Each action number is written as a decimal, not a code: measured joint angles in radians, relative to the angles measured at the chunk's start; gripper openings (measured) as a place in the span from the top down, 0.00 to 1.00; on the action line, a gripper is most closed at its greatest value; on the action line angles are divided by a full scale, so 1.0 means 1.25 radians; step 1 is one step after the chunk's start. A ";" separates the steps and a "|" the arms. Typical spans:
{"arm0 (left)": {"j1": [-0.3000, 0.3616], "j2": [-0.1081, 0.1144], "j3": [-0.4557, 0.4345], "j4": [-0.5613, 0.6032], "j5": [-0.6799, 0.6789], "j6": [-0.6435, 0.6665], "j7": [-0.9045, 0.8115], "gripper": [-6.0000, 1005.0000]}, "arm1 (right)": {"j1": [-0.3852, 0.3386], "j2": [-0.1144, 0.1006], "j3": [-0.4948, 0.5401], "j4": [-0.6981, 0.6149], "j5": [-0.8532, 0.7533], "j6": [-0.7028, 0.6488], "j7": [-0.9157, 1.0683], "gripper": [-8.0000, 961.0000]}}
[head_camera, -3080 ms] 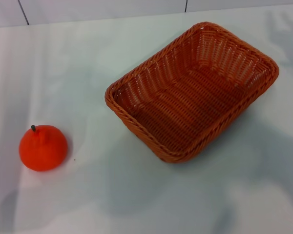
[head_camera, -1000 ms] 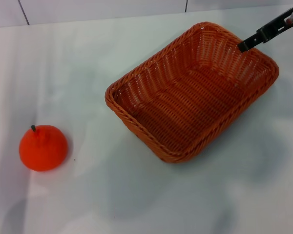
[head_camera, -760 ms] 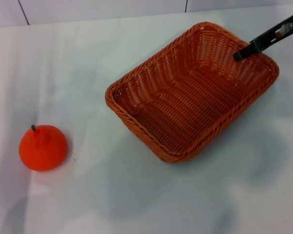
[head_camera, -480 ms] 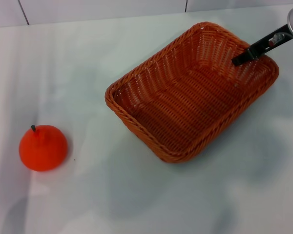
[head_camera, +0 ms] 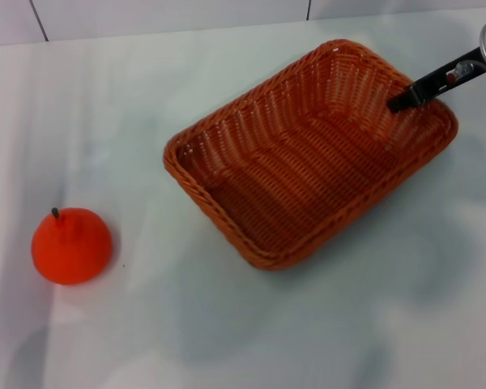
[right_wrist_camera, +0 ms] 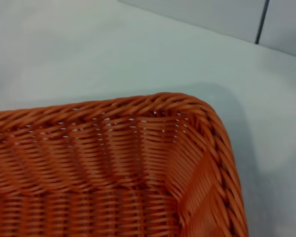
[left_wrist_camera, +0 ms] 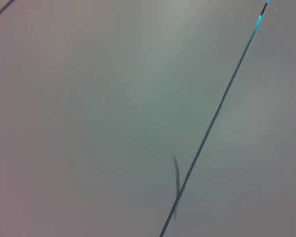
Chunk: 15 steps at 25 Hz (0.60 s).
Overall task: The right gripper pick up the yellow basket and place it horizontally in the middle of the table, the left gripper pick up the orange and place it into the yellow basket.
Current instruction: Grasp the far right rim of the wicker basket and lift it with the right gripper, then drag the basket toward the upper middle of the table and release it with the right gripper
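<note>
I see the table (head_camera: 130,340) spread white across the head view. The orange-brown basket (head_camera: 308,154) sits slanted toward the far right corner, its open side up and nothing in it. The orange (head_camera: 71,245) stands stem-up near the left edge, well apart from the basket. The right gripper (head_camera: 405,99) reaches in from the right edge with a slim black finger over the basket's far right rim; I cannot tell how its fingers stand.

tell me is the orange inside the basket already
No, in the head view the orange sits on the bare table well apart from the orange-brown basket, which holds nothing.
</note>
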 joint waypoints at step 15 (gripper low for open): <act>-0.002 0.000 0.000 0.000 0.000 -0.014 0.000 0.08 | -0.134 -0.027 0.108 -0.070 0.373 0.195 -0.082 0.81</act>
